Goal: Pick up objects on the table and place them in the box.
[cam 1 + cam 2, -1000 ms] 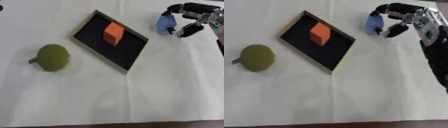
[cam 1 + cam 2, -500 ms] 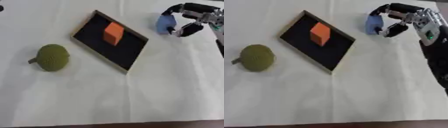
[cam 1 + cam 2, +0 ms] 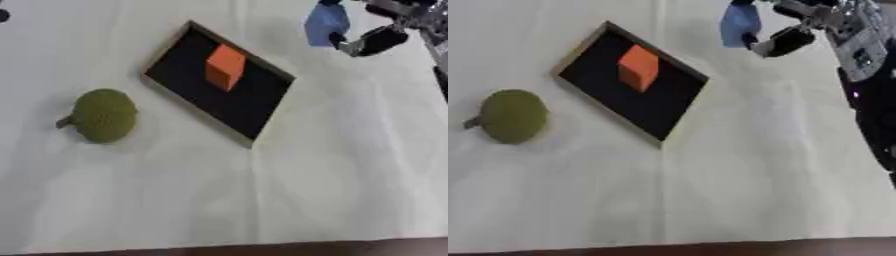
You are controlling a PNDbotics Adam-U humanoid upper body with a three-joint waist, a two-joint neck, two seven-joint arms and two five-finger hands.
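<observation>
Counter: white cloth surface, creases running across it; dark edge showing along the bottom of both views.

Box: shallow tray w/ black inside and pale wooden rim, lying flat at an angle, upper centre of the counter. Long axis running from upper left to lower right.

Orange block: sitting inside the box, toward its upper end, resting on the black floor, not touching the rim as far as can be seen.

Green round object: olive, bumpy-looking, w/ a short stub sticking out at its left side. Lying on the counter left of the box, near its lower-left rim but apart from it.

Blue object: small, angular, flat-faced shape, upper right, beyond the box's far-right corner. Being held above the counter; exact form can't be made out.

Right hand: black and silver, coming in from the upper right corner. Fingers curling round the blue object, one dark tip pressing at its lower right side. Forearm running down the right edge of the right eye view.

Left hand: not showing in either view.

Misc.: small dark spot at the top left corner of the left eye view, unidentifiable.
</observation>
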